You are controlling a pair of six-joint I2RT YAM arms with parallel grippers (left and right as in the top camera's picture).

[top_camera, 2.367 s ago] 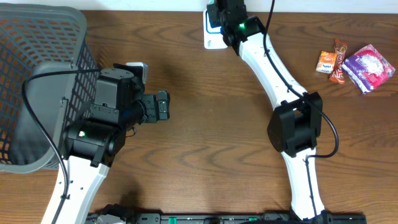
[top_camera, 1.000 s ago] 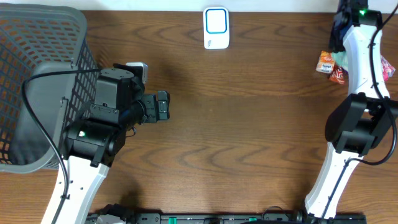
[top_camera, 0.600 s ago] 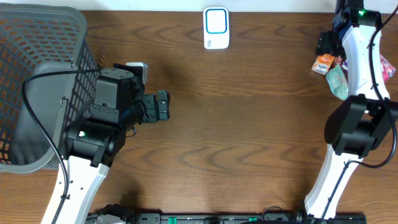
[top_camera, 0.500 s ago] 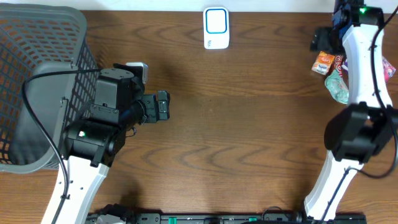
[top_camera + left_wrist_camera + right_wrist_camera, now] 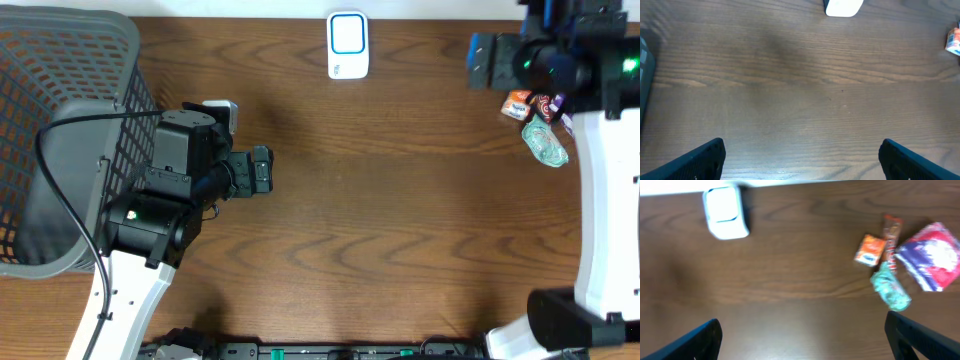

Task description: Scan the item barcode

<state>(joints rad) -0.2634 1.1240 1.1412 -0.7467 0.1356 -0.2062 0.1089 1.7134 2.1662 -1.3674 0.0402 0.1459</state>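
Left jaws, right jaws: released, empty. Teal pouch looks light, soft, crinkly, probably slippery; pinch across its middle, not the ends.

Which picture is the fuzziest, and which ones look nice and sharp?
Right wrist view: the fuzziest, the white scanner and the teal packet look smeared. Overhead view: mostly sharp, like the grey basket, only the right tool looks a bit soft. Left wrist view: clear wood grain on the table, with one soft dark shadow patch.
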